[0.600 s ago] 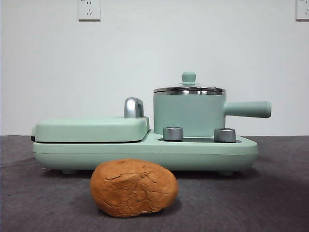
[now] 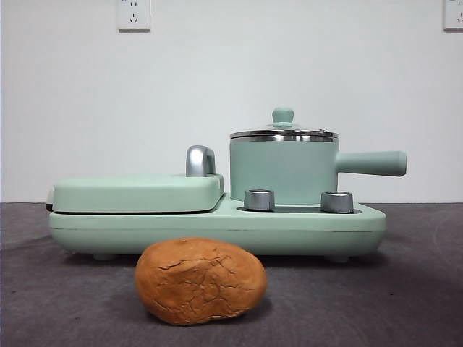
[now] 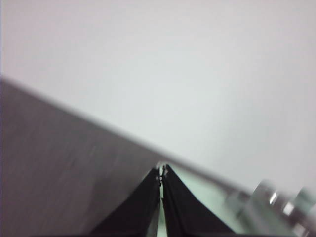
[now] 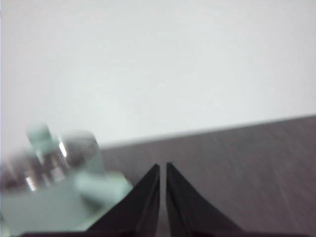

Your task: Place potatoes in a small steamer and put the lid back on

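An orange-brown potato (image 2: 201, 281) with cracked skin lies on the grey table in front of the appliance. The mint-green small steamer (image 2: 283, 172) stands on the appliance's right side, its straight handle (image 2: 370, 163) pointing right. The glass lid (image 2: 283, 132) with its green knob (image 2: 283, 116) sits on the steamer. Neither arm appears in the front view. My left gripper (image 3: 161, 172) is shut and empty, with a blurred edge of the appliance beyond it. My right gripper (image 4: 163, 168) is shut and empty too, the blurred steamer (image 4: 49, 163) off to its side.
The flat mint-green griddle part (image 2: 137, 194) with a chrome handle (image 2: 200, 161) occupies the appliance's left half. Two steel dials (image 2: 259, 200) sit on the base (image 2: 217, 228) in front of the steamer. A white wall with sockets (image 2: 134, 14) stands behind.
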Controlling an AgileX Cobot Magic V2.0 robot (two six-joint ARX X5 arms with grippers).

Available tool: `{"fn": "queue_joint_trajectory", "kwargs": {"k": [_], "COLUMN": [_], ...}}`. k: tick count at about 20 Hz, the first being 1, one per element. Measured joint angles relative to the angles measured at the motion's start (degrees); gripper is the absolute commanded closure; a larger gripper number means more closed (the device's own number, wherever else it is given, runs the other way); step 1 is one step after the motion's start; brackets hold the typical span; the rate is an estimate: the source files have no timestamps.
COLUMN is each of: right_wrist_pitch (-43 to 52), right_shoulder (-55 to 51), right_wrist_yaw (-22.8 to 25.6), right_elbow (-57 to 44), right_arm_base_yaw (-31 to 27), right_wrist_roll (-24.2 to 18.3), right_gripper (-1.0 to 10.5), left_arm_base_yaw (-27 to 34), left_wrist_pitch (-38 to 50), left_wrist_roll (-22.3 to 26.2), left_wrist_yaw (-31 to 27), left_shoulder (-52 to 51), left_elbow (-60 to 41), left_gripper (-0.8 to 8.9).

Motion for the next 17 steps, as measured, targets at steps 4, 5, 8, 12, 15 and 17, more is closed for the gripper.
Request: {"fn": "queue_joint_trajectory", "kwargs": {"k": [4,5,8,12,15,17], "right_wrist_pitch": [9.14,9.86,7.54,-0.72,-6.47,-9.18], "right_shoulder": [-0.02,-0.02,0.0,1.68,4.63,6.86], "right_wrist_yaw": [-1.99,-2.86,-4.37,-4.46,-4.59,-5.44], "right_elbow": [0.07,0.44,4.02,13.16,20.39,24.46], "right_arm_base_yaw": [0.0,0.0,0.0,0.0,0.0,0.0], "right_wrist_roll": [8.52,9.79,12.44,13.6,13.84,13.86], "right_gripper": [9.3,9.3,9.3,9.3,9.3,9.3], "left_arm_base_yaw": [0.0,0.0,0.0,0.0,0.0,0.0], "left_wrist_pitch": [9.88,10.93,8.31,-1.09,-10.51,-16.31], "left_wrist_roll": [-0.35,-0.37,-1.29,-3.21,-3.1,-2.19], "left_wrist_yaw": [0.0,0.0,0.0,0.0,0.0,0.0], "left_shoulder": [0.0,-0.02,0.15,2.91,6.8,10.16], "left_elbow": [0.02,0.2,3.06,14.71,25.22,30.99], "left_gripper": [8.06,8.05,8.04,8.04,8.04,8.04]}}
